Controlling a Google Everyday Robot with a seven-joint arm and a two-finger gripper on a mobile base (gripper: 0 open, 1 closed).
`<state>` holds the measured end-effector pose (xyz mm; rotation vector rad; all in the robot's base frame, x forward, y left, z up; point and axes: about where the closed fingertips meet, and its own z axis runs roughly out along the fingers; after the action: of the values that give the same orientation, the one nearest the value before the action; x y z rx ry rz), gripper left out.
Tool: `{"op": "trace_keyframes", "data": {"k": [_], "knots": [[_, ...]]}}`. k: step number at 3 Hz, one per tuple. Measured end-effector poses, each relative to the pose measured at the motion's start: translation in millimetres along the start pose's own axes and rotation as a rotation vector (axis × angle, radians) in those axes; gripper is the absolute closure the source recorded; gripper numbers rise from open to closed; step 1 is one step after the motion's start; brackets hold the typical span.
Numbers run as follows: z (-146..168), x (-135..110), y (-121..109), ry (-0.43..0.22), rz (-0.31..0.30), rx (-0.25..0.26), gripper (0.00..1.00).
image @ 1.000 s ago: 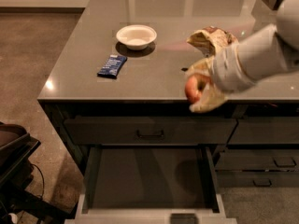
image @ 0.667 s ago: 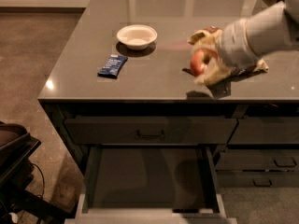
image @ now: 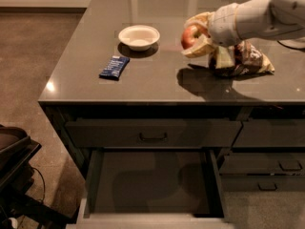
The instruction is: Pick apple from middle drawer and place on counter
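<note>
One small round red apple (image: 189, 36) with a yellowish patch is pinched between the jaws of the pale two-finger gripper (image: 193, 35), held above the glossy dark grey-brown stone-like surface (image: 157, 82), right of the white bowl (image: 139, 36) and just left of a crinkled brown snack bag (image: 244, 57). Its shadow falls nearer on the surface, so it looks to be in the air, not yet set down.

Such a fruit is probably light and firm but smooth-skinned, and being round it would roll on the polished surface. A grip across its widest part, as here, suits it; too hard a squeeze would bruise it.

A second ago the apple hung at the near edge of the surface, above the open wide dark grey middle drawer (image: 152, 187); it has since travelled farther in. The snack bag now shows from behind the arm. The bowl, the blue wrapped bar (image: 114, 67) and the empty drawer have not moved.
</note>
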<state>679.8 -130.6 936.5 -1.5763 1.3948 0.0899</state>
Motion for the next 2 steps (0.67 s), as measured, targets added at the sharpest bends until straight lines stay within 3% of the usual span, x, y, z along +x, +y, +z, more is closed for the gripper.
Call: {"op": "trace_keyframes", "data": {"k": [1,2], "knots": [[50.0,15.5,0.7,-0.059,0.083,-0.002,1.00],[56.0,20.5,3.7,-0.060,0.094,-0.009,0.81]]}}
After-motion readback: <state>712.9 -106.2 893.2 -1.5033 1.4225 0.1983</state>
